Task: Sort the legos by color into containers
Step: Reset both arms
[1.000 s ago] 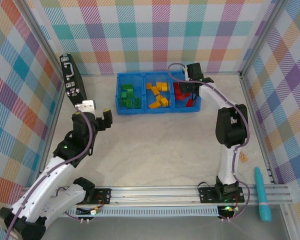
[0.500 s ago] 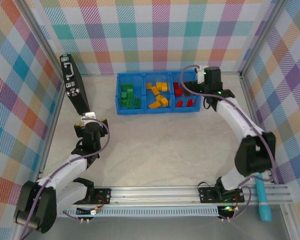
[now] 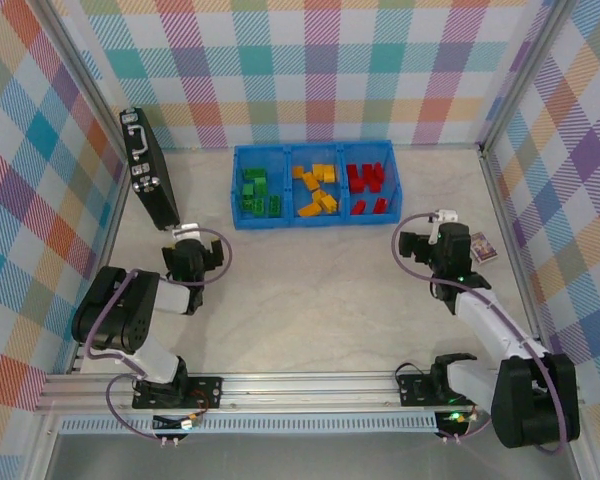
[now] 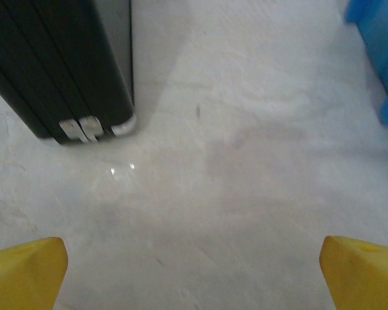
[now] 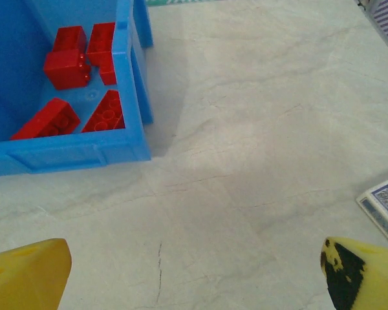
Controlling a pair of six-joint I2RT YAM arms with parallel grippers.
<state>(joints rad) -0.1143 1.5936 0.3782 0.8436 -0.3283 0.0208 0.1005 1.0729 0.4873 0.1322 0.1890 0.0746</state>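
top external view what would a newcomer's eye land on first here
The bright blue tray at the far middle of the table stands out, its three compartments sorted: green legos left, yellow-orange legos middle, red legos right. Next comes the black case standing along the left wall. Both arms are folded low, with the left gripper and right gripper open and empty.

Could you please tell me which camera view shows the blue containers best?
The top external view: the containers show whole, all three compartments side by side. The right wrist view gives a close look at one corner, with red legos inside; the left wrist view catches a blurred blue edge at its right border.
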